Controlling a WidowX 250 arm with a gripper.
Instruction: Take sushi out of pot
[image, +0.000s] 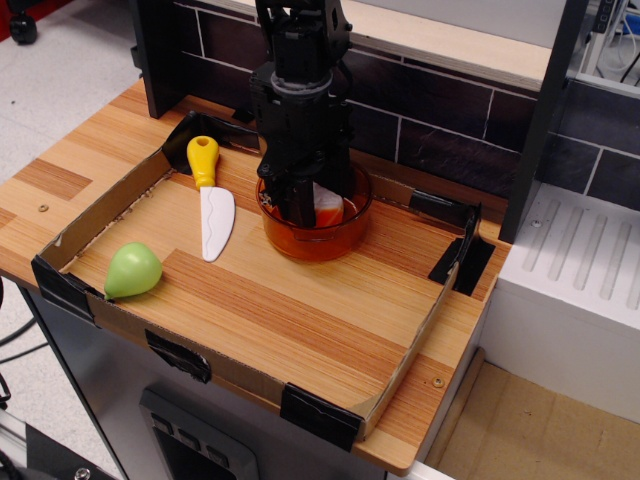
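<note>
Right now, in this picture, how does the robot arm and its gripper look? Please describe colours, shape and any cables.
The arm is black all over, a blocky column of stacked housings with a grey ring around its middle. The gripper is black too, with two narrow fingers. Thin dark cables seem to run along the upper part. Small pale specks show on one finger; they are too small to read.

Orange pot (330, 240), seemingly orange-white sushi (328, 208), green pear (132, 270).

My gripper (305, 208) in pot (318, 235) with sushi (329, 207); knife (211, 205) left; pear (132, 269) front-left on desk (290, 320).
</note>
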